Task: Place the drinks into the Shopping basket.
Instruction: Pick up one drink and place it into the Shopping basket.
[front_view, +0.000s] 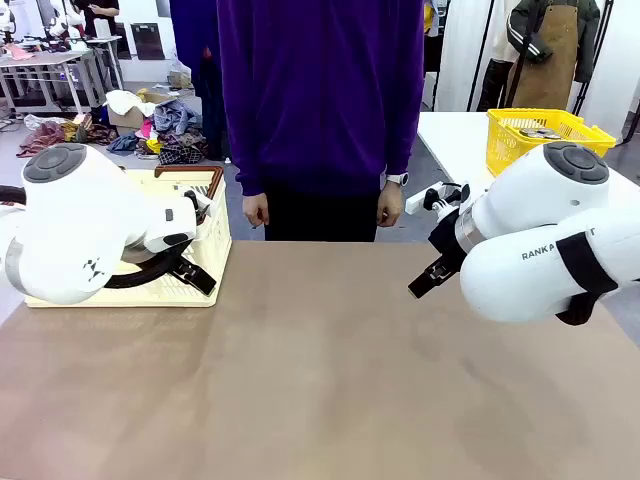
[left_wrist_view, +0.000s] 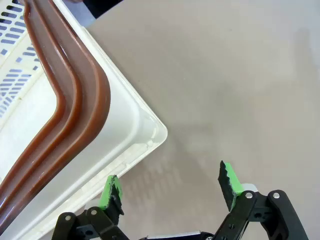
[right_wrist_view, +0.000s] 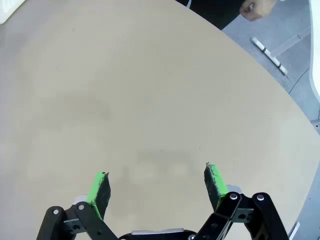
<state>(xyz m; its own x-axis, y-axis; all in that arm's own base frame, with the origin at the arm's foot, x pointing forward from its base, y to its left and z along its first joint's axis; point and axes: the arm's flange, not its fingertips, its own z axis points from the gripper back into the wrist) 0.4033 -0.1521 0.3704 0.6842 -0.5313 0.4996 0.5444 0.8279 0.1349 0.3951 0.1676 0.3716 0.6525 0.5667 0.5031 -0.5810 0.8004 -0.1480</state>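
**Operator:** How much of the job is done?

**Spotter:** By my reading, none of it. Your left gripper (left_wrist_view: 170, 187) has its fingers spread wide with nothing between them. It hangs over the table (front_view: 320, 370) right at a corner of the basket (front_view: 218, 245), with one green pad over the basket's edge. Your right gripper (right_wrist_view: 156, 181) is spread just as wide and also holds nothing, over bare table top on the other side.

**Operator:** And the basket itself?

**Spotter:** It sits at the far left of the table, upright, with its brown handles (left_wrist_view: 75, 100) folded down along the rim. Your left arm (front_view: 90, 220) covers most of the inside, so I cannot tell whether any cans lie in it. The part of the inside you can see is plain cream plastic.

**Operator:** Anything in the way?

**Spotter:** The person (front_view: 320, 100) stands at the far edge, hands (front_view: 256, 210) hanging down just behind the table. Nothing stands on the stretch of table between your arms. A yellow basket (front_view: 520, 150) stands on a white side table (front_view: 450, 135) behind your right arm, and that is not your target. All of the placing is left to do, and you have no can within reach of either gripper, so I would expect the person to hand them over.
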